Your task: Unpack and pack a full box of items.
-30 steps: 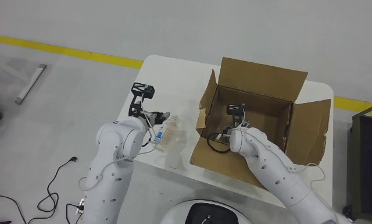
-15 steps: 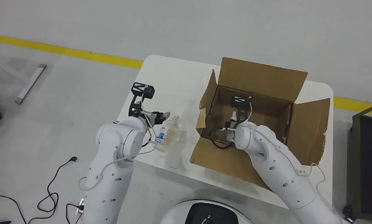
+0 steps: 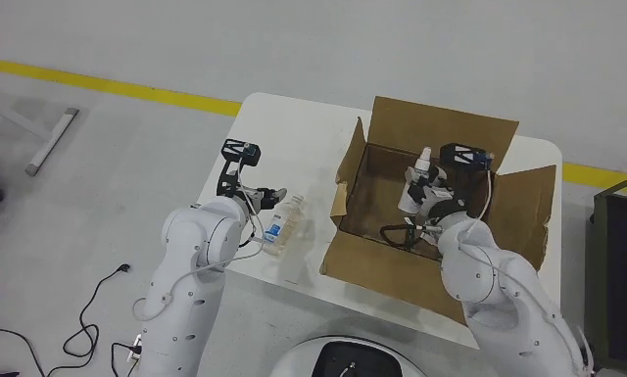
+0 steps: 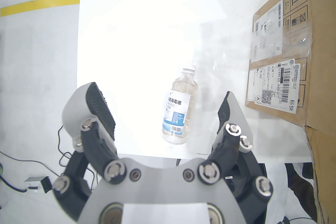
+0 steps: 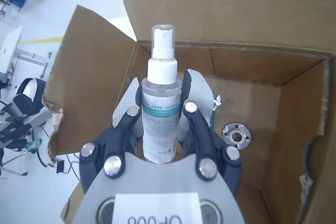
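Observation:
An open cardboard box point(image 3: 509, 215) stands on the right half of the white table point(image 3: 294, 142). Over the box, my right gripper point(image 5: 160, 93) is shut on a clear spray bottle point(image 5: 159, 114) with a white pump and transparent cap; from above the spray bottle point(image 3: 415, 181) hangs over the box's middle. A clear bottle of liquid point(image 4: 179, 111) with a blue and white label lies on its side on the table left of the box, seen from above as the lying bottle point(image 3: 281, 223). My left gripper point(image 4: 165, 104) hovers open above it, a finger on each side.
Inside the box lie a round metal flange point(image 5: 236, 136) and a green-handled tool point(image 5: 214, 109). The box's flaps point(image 3: 446, 127) stand up around it. The lying bottle is close to the table's near edge. Cables point(image 3: 93, 318) run over the floor to the left.
My right arm has lifted the spray bottle from low in the box's left part up and to the right. The left arm and the lying bottle have barely moved.

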Motion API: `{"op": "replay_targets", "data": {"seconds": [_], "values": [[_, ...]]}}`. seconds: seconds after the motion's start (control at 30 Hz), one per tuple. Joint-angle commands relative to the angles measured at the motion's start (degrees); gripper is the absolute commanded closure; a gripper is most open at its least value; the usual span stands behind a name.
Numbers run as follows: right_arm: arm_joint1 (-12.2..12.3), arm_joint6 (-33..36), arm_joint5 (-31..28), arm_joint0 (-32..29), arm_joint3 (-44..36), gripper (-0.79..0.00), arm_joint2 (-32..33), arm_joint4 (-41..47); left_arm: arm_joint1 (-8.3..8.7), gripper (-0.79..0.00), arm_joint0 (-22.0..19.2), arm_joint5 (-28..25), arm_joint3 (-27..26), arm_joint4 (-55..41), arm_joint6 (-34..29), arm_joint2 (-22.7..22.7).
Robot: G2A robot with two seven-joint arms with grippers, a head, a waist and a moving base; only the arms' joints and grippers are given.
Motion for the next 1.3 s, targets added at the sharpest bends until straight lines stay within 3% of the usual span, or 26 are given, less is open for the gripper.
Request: {"op": "replay_targets", "data": {"seconds": [0.0, 0.07, 0.47, 0.57, 0.7, 0.83, 0.93, 1.27], "values": [[-0.05, -3.00, -1.05, -1.74, -1.19, 0.000, 1.40, 1.00, 0.00, -0.785, 0.00, 0.00, 0.00, 0.00, 0.00, 0.00], [-0.30, -6.40, -0.39, -3.23, -1.48, 0.000, 2.39, 2.85, 0.00, -0.785, 0.00, 0.00, 0.00, 0.00, 0.00, 0.00], [-0.31, -7.09, -1.14, -3.40, -1.95, 0.000, 2.66, 2.97, 0.00, -0.785, 0.00, 0.00, 0.00, 0.00, 0.00, 0.00], [0.29, -8.38, -4.63, -4.11, -6.12, 0.000, 4.85, -5.39, 0.00, -0.785, 0.00, 0.00, 0.00, 0.00, 0.00, 0.00], [0.71, -6.57, -6.27, -4.93, -13.99, 0.000, 13.22, -5.28, 0.00, -0.785, 0.00, 0.00, 0.00, 0.00, 0.00, 0.00], [1.14, -4.03, -12.27, -3.62, -13.99, 0.000, 22.72, -0.53, 0.00, -0.785, 0.00, 0.00, 0.00, 0.00, 0.00, 0.00], [1.77, 1.01, -16.92, -4.62, -13.99, 0.000, 30.05, -1.93, 0.00, -0.785, 0.00, 0.00, 0.00, 0.00, 0.00, 0.00], [2.83, 17.23, -26.54, -12.45, -13.99, 0.000, 49.90, -3.98, 0.00, -0.785, 0.00, 0.00, 0.00, 0.00, 0.00, 0.00]]}}
